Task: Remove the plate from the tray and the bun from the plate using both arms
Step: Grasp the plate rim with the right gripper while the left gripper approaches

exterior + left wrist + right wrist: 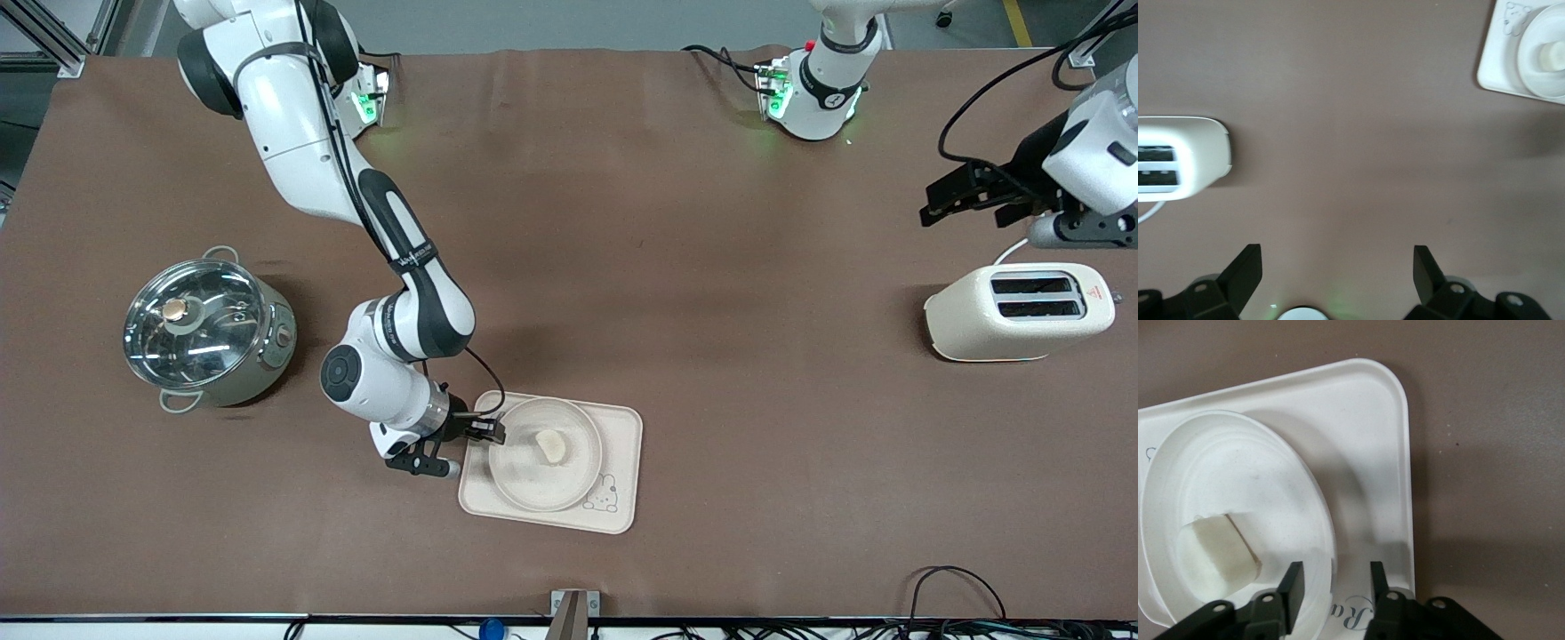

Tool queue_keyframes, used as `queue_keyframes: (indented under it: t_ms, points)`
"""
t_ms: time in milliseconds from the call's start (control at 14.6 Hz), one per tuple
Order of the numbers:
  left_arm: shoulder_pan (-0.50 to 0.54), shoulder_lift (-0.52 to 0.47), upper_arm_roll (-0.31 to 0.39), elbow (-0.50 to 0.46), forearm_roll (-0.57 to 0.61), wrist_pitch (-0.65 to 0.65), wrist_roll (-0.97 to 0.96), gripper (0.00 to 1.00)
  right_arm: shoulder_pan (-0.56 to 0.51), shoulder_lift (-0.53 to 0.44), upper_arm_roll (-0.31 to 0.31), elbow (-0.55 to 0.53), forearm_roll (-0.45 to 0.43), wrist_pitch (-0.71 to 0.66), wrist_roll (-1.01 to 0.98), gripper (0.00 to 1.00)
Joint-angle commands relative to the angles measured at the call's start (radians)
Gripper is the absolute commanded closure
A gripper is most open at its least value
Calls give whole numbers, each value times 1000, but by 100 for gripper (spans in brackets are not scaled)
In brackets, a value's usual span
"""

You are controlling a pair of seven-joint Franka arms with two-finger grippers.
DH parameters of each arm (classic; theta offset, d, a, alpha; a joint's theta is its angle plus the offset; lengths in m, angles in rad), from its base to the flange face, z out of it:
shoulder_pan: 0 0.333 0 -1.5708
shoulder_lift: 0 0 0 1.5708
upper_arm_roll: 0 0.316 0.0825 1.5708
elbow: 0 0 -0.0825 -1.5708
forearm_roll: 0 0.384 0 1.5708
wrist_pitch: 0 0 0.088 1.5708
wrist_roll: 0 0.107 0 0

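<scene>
Plate (pixel 545 465) sits on the tray (pixel 622 462), which lies toward the front camera's edge of the table, roughly midway along it. The plate fills most of the tray; the bun (pixel 550 445) rests inside the plate, near its middle.

Right gripper (pixel 487 433) is down at the plate's rim on the side toward the right arm's end of the table. In the right wrist view the two fingers (pixel 1293 590) straddle the raised rim, one inside the plate, one outside over the tray. Jaws partly drawn in around the rim with a gap visible; whether the pads actually press the rim I cannot tell from this angle.

Left gripper (pixel 965 191) hangs high above the table at the left arm's end, above the toaster (pixel 1018 311), jaws spread wide, nothing between them. That arm is moving.

Pot (pixel 206 331) stands near the right arm's end, well apart from the tray.

Step in hand, as I judge it: securing the plate rim, the first half of the task. Plate not yet lifted, bun not yet touched.

Next move calls for a firm pinch on the rim, then a level lift clear of the tray so the bun does not roll. The thin rim could slip.
</scene>
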Motion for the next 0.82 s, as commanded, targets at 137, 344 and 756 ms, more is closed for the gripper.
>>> queue_keyframes:
  t_ms: [137,344,756]
  points:
    - [-28,47,-21,14,-25,63,-64,0,-5,27,5,38,17,-1,-13,92]
    - [-103,84,-23,16,-19,150,-154,0,-5,41,5,49,17,-1,-13,98]
    - [-211,164,-21,32,-21,238,-344,0,-6,24,5,47,20,-5,-22,100]
